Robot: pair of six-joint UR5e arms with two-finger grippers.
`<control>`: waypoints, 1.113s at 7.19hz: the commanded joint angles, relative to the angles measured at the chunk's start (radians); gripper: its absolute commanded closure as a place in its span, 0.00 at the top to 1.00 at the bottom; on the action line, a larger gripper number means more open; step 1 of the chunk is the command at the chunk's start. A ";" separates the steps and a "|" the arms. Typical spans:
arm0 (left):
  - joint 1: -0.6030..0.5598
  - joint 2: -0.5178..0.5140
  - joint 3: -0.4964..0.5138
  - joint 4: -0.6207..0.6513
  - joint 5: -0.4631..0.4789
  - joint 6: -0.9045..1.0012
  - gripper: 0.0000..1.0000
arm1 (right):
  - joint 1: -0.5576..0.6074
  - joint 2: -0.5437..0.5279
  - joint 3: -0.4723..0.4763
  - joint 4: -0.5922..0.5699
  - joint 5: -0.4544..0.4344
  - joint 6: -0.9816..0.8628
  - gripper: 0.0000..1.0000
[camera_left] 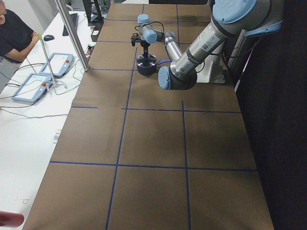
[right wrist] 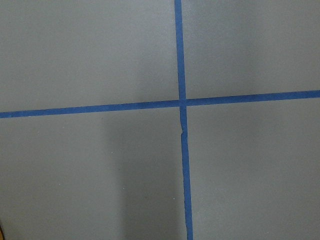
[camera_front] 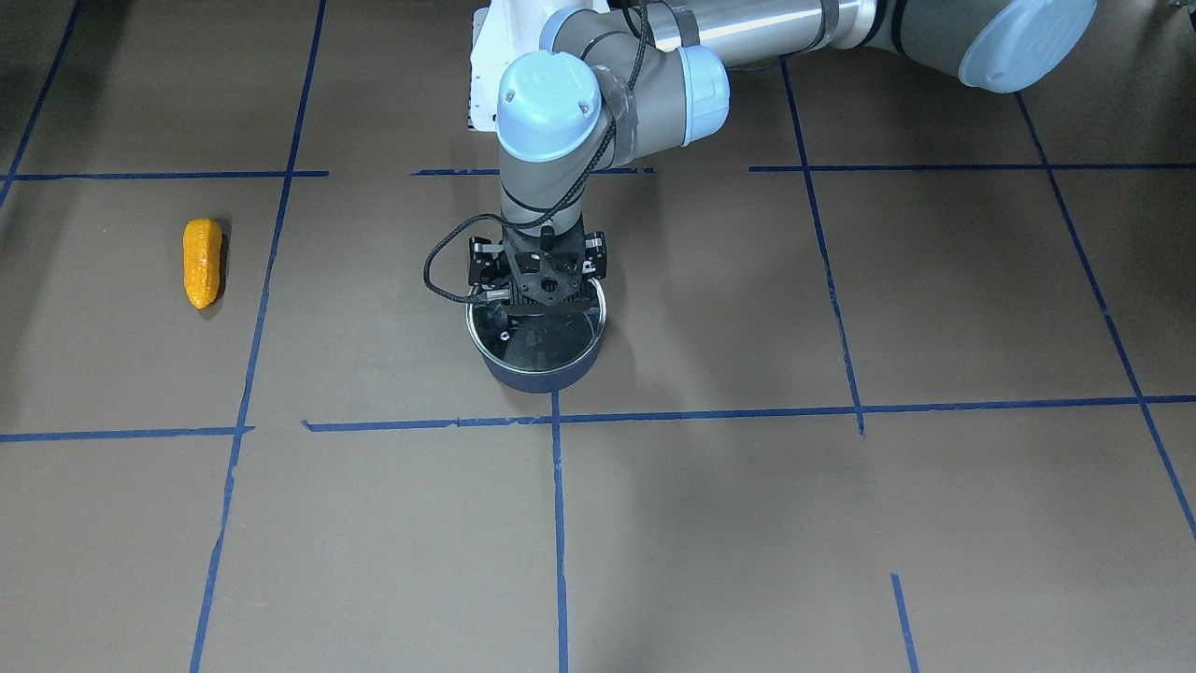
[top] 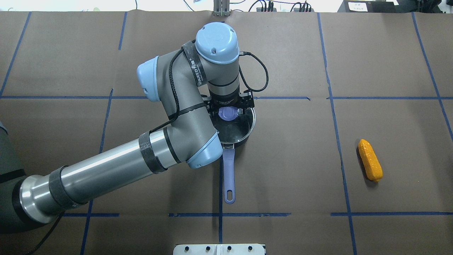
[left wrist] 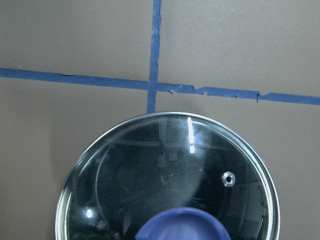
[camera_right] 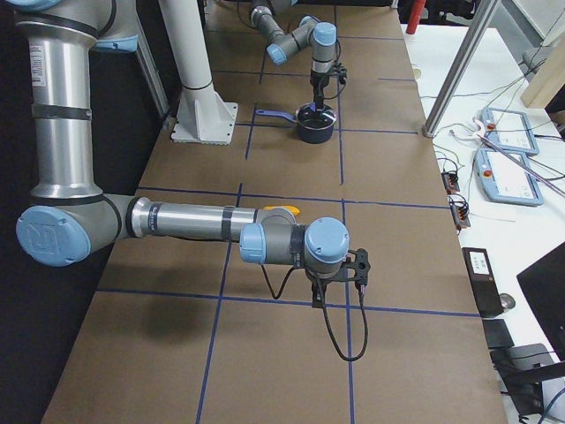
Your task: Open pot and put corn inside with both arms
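The dark navy pot [camera_front: 537,372] stands mid-table with its glass lid [camera_front: 547,338] on it and its purple handle [top: 229,170] pointing toward the robot. My left gripper [top: 229,109] points straight down over the lid, jaws spread to either side of the purple knob [top: 228,114]. The left wrist view shows the lid [left wrist: 165,170] and the knob [left wrist: 182,226] close below, but no fingers. The orange-yellow corn [top: 370,160] lies on the table on my right side, on the left in the front view [camera_front: 202,264]. My right gripper [camera_right: 337,284] hangs low over bare table near the corn [camera_right: 284,210]; I cannot tell whether it is open.
Blue tape lines grid the brown table cover. The white robot base plate [camera_right: 199,119] is at the table's back edge. A metal post [camera_left: 72,33], teach pendants [camera_left: 57,64] and a seated person [camera_left: 14,33] are on the white side table.
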 commanded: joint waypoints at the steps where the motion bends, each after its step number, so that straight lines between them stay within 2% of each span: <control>1: 0.004 0.000 0.001 -0.002 0.001 -0.001 0.84 | 0.000 0.000 0.000 0.000 -0.001 0.001 1.00; 2: 0.004 -0.001 -0.002 -0.002 -0.001 -0.002 0.55 | 0.000 0.003 0.000 -0.002 -0.001 0.001 1.00; 3: 0.004 -0.003 -0.006 -0.002 -0.001 -0.002 0.31 | -0.002 0.003 0.000 -0.002 -0.001 0.001 1.00; 4: 0.003 -0.003 -0.020 0.006 -0.001 -0.002 0.16 | -0.002 0.003 0.000 -0.002 -0.001 0.003 1.00; 5: 0.000 0.002 -0.054 0.015 0.001 -0.002 0.09 | -0.002 0.005 -0.002 -0.002 -0.001 0.003 1.00; 8: -0.028 0.017 -0.169 0.130 -0.002 0.002 0.08 | -0.003 0.005 0.001 0.000 -0.001 0.006 1.00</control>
